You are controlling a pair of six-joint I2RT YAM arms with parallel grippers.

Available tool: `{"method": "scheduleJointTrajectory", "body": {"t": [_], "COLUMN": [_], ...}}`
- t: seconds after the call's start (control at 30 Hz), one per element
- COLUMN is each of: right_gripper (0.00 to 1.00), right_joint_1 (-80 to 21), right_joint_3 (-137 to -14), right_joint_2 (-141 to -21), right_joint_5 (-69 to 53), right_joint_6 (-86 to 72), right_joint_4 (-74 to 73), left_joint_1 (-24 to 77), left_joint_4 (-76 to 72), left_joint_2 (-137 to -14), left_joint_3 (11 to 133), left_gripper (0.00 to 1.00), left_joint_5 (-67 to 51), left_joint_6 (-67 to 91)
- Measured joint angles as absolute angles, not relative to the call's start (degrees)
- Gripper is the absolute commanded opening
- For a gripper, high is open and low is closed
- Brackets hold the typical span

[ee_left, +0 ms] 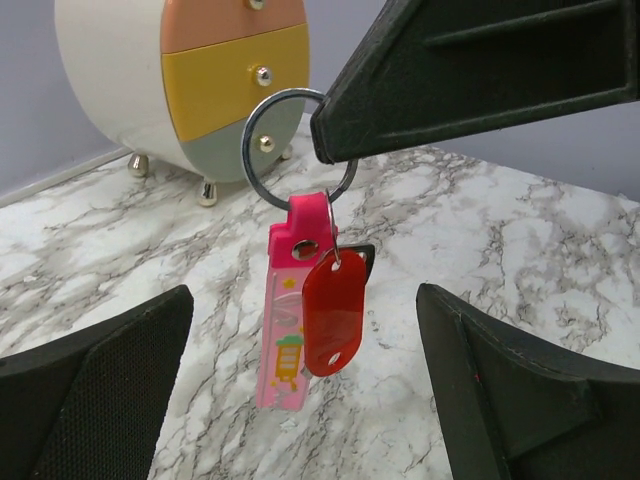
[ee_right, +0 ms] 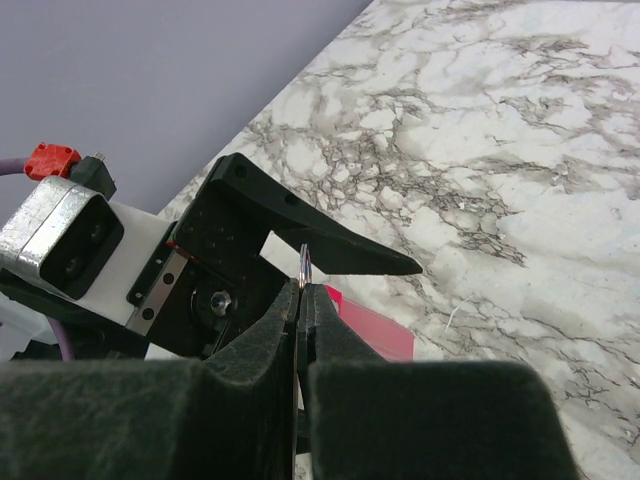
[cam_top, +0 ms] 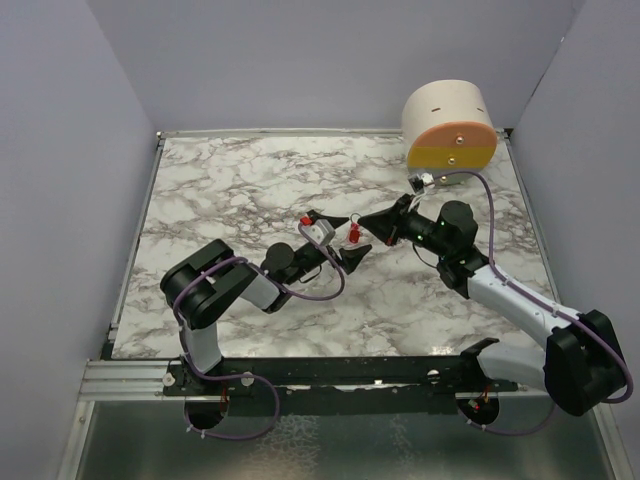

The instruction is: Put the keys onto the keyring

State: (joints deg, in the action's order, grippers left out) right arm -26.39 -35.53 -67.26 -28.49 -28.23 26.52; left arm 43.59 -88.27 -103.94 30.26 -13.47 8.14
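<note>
My right gripper (ee_right: 303, 290) is shut on the thin metal ring of the keyring (ee_left: 246, 150) and holds it up over the marble table (cam_top: 250, 180). The pink strap (ee_left: 281, 345) hangs straight down from the ring. The red-headed key (ee_left: 332, 312) hangs on the same ring in front of the strap; its blade does not show. My left gripper (cam_top: 355, 236) is open, its fingers (ee_left: 110, 390) standing wide on either side of the hanging strap and key without touching them. In the right wrist view only an edge of the ring (ee_right: 304, 264) shows above my shut jaws.
A round mini drawer cabinet (cam_top: 450, 125) with orange and yellow fronts stands at the back right corner. Grey walls close in the table on three sides. Both arms meet near the table's middle.
</note>
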Motion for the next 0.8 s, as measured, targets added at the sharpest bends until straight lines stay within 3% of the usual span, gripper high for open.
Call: {"method": "scheduleJointTrajectory", "body": {"t": [0.37,0.47,0.53,0.8], "right_gripper": [0.01,0.01,0.01,0.01], "right_joint_1": [-26.39,-26.39,-26.39,-26.39], "right_joint_3": [-35.86,-36.27,-36.4,-36.49], "right_joint_2": [-67.26,-67.26,-67.26,-67.26], "right_joint_5": [-29.58,-29.76,-29.98,-30.3], "right_joint_6": [-28.14,-28.08,-27.97,-27.29], "right_joint_4": [25.78,25.28,25.19,23.57], "left_joint_1": [43.92,43.92,43.92,43.92], "left_joint_4": [-88.29,-88.29,-88.27,-88.29], "left_joint_2": [-102.96,-102.61,-102.61,-102.61], "left_joint_3": [30.57,30.7,31.05,32.16], "left_gripper": [0.91,0.84,0.74,0.71], "left_joint_5": [-11.46,-10.83,-10.63,-9.3], "left_joint_6": [6.07,5.58,5.39,5.37]}}
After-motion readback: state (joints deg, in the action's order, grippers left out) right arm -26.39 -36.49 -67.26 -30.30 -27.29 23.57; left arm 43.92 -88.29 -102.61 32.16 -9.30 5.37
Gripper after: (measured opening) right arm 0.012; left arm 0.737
